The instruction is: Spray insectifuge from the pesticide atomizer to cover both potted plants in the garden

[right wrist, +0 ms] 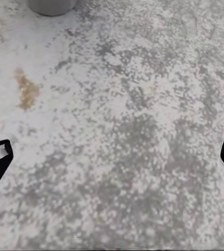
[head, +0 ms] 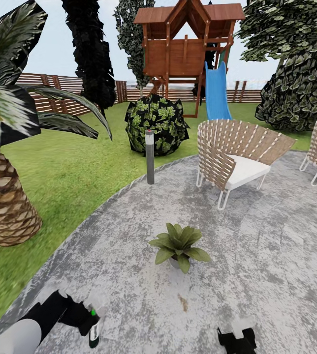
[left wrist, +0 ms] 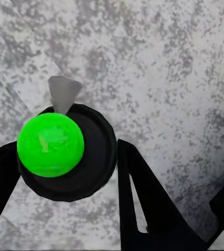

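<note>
Left pincer (head: 90, 322) low over patio (head: 257, 255), fingers (left wrist: 143, 193) closed around pesticide atomizer (left wrist: 65, 151); green cap up, nozzle out sideways. Right pincer (head: 236, 339) spread wide, holding nothing, tips far apart above bare stone. One potted plant (head: 179, 244) mid-patio, ahead of both arms, open paving all round it. Lawn edge (head: 79, 216) curves at left. Bollard lamp (head: 150, 157) at rim, woven chair (head: 232, 157) beyond, palm trunk (head: 11, 206) on grass left.

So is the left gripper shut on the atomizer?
Yes: left gripper has a finger on each side of the atomizer, above the patio.
</note>
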